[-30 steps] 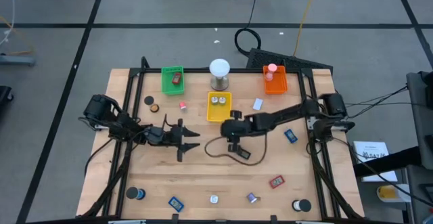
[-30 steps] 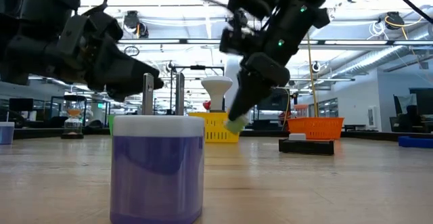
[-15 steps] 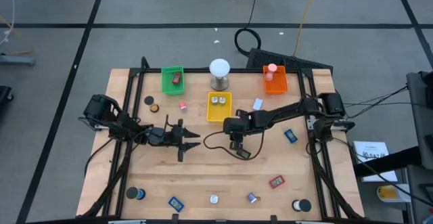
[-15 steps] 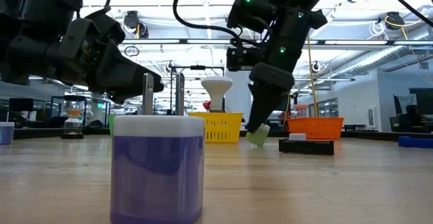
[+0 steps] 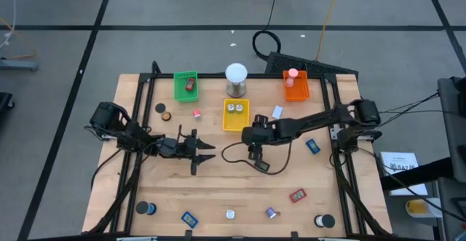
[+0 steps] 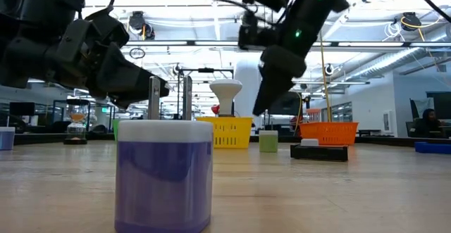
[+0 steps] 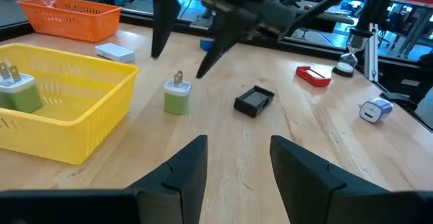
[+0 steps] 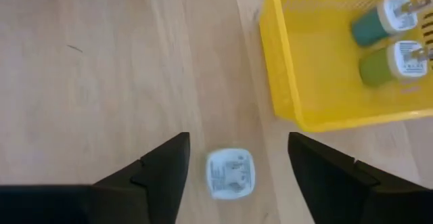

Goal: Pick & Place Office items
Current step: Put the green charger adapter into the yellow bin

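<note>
We see our right fingers (image 8: pixel 233 166) spread wide above a green plug (image 8: pixel 230 173) beside the yellow tray (image 8: pixel 284 82); left fingers (image 7: pixel 237 163) apart, empty; many items remain.

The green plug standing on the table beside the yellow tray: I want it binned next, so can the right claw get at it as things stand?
Probably yes. The right claw hangs open directly above the green plug, which stands upright, apart from the yellow tray, with nothing between.

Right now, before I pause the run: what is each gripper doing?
Left gripper: open, holding nothing, waiting over the table's left half.
Right gripper: open, empty, above the green plug adapter standing beside the yellow tray.
</note>
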Robot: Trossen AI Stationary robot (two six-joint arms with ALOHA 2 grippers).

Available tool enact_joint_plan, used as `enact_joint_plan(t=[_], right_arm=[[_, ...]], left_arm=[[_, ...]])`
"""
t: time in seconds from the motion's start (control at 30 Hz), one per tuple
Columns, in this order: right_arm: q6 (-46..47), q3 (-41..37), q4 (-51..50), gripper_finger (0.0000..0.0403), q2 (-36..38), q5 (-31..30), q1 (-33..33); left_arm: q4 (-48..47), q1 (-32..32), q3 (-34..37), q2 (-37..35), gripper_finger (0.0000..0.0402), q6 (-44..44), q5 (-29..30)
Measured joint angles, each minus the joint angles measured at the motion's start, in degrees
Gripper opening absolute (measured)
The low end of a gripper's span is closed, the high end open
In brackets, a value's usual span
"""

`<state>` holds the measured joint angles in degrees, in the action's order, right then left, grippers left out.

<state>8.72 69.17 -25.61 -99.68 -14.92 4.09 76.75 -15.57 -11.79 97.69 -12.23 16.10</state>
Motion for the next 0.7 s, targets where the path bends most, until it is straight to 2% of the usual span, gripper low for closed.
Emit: enact_joint_plan(t=[0.23,0.37,0.6,0.7], right_arm=[[5.2,-0.2,-4.3,0.0279,0.7,1.6,-0.6],[1.9,-0.3,-3.3,0.028,-1.5,3.1,-1.1],[-5.0,-0.3,0.3,0.0257,-3.9,3.4,-1.1],[-5.2,-0.3,1.1,0.0239,-4.4,6.0,-1.1]], left_arm=[[-0.2,0.0,0.0,0.0,0.0161,0.0,0.0],[-0.2,0.0,0.0,0.0,0.0161,-0.1,0.0],[-0.5,0.0,0.0,0.0,0.0161,0.1,0.0],[-0.6,0.0,0.0,0.0,0.0161,0.0,0.0]])
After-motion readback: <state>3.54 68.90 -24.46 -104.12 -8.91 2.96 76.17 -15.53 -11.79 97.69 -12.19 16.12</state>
